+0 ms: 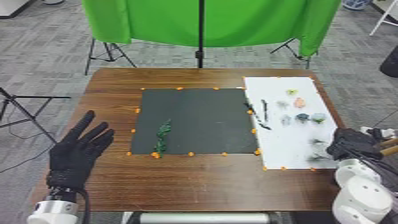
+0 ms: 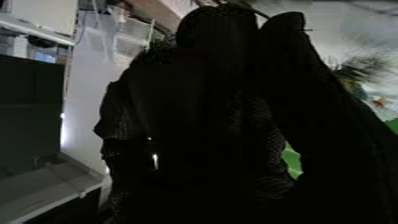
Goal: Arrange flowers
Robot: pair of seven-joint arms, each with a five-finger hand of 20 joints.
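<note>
At the white sheet's (image 1: 282, 136) edge, right hand (image 1: 354, 144) nearly closed beside grey sprigs (image 1: 318, 157), grip on them can't be told. Left hand (image 1: 75, 156) released, fingers straight. Green sprig (image 1: 163, 136) on dark mat (image 1: 206, 120). Best pinch one stem low, avoiding petals.

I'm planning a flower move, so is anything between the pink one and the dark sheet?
Yes: a pale flower beside the pink flower, then thin dark stems on the white sheet. Nothing tall visibly blocks the dark sheet.

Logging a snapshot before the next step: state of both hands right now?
Left hand: open, fingers straight, empty.
Right hand: beside the white sheet; nearly closed; can't tell if holding anything.
</note>
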